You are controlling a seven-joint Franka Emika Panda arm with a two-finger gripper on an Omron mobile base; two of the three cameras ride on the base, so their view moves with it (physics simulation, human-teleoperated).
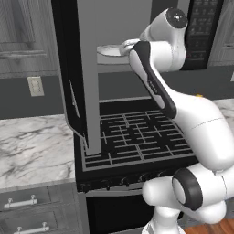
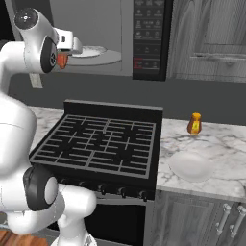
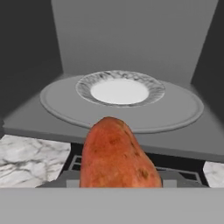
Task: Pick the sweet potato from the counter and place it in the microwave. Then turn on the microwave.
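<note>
The sweet potato (image 3: 117,155), orange-red and oblong, stands upright in my gripper (image 2: 63,55), which is shut on it. It hangs just in front of the open microwave (image 2: 149,38), over the front lip of the grey cavity (image 3: 131,39). Inside, a white patterned plate (image 3: 119,91) rests on the round grey turntable (image 3: 57,103). In the right base view the sweet potato (image 2: 62,60) peeks out below the hand, close to the plate (image 2: 91,50). The microwave door (image 1: 87,82) stands swung open to the left. The marble counter (image 1: 32,146) lies below on both sides.
A black grated stovetop (image 2: 101,139) sits directly under the microwave. On the right counter (image 2: 216,144) stand an orange bottle (image 2: 194,124) and a white plate (image 2: 190,166). Grey drawers (image 1: 23,201) with bar handles run beneath the left counter.
</note>
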